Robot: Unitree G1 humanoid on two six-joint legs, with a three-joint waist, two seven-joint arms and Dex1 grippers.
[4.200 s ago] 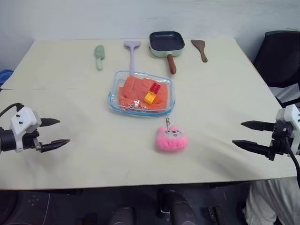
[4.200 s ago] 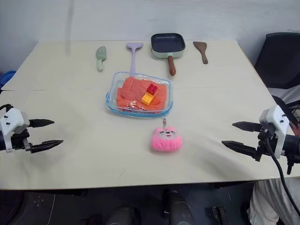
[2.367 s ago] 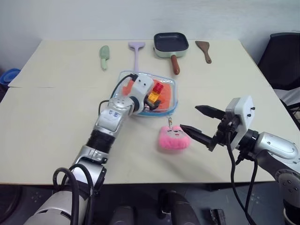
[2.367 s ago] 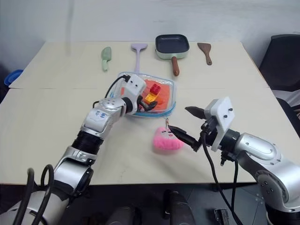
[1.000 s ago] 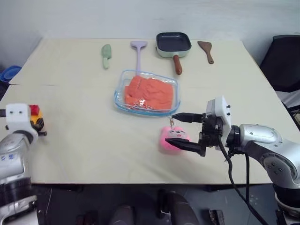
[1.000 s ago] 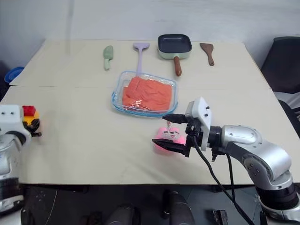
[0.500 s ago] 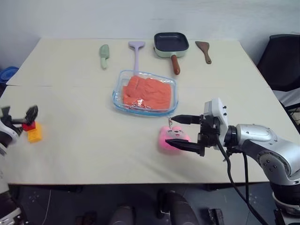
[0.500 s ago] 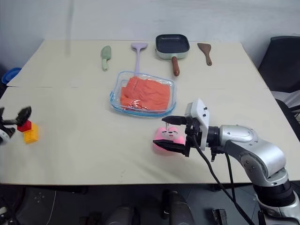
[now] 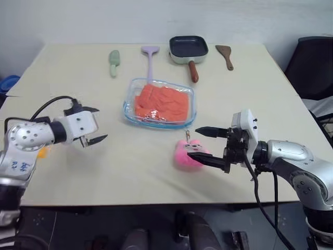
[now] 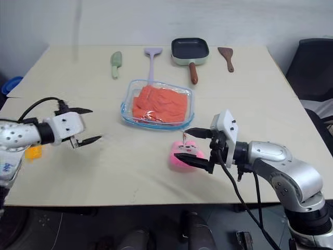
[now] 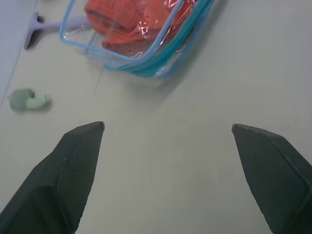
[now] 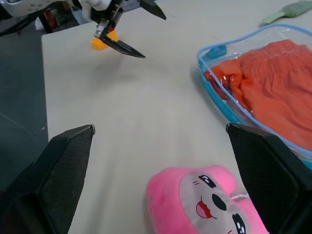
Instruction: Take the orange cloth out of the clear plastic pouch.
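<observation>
Left claw wide open, empty, orange cloth in clear plastic pouch ahead, right claw open, empty

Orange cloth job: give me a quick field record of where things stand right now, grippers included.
orange cloth: inside the clear plastic pouch, not yet out
pouch: flat on the table, mid-table
left gripper: open, empty, apart from the pouch and to the left of it
right gripper: open, empty, fingers either side of the pink plush toy
yellow block: near the table's left edge
</observation>
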